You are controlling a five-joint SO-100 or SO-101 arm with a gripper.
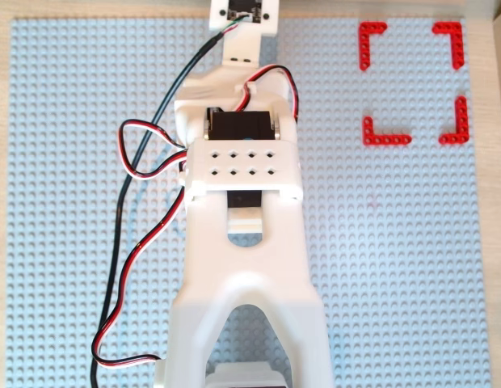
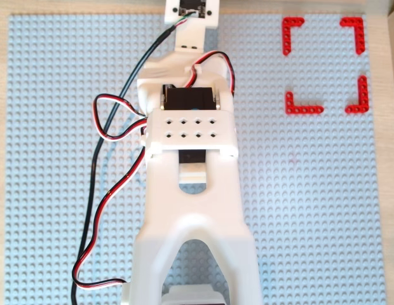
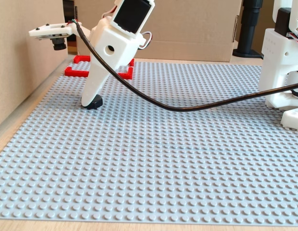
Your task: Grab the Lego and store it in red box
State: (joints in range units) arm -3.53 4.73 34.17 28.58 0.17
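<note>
In the fixed view my gripper point(image 3: 93, 100) points steeply down, its white tip on the grey baseplate point(image 3: 163, 159). The Lego point(image 3: 95, 103), small, black and glossy, sits on the plate right at that tip, partly covered by it. From this side the fingers overlap, so their gap is hidden. The red box point(image 3: 74, 71), an outline of red corner brackets, lies beyond the gripper. In both overhead views the red box point(image 1: 372, 36) point(image 2: 292, 28) is at the top right, while the white arm point(image 1: 242, 162) point(image 2: 190, 127) covers the gripper tip and the Lego.
A black cable point(image 3: 187, 107) sags low across the plate from the arm's base point(image 3: 283, 72) on the right. A cardboard wall point(image 3: 24, 72) runs along the left edge, and a cardboard box point(image 3: 187, 24) stands behind. The wrist camera point(image 3: 53, 32) sticks out left of the gripper.
</note>
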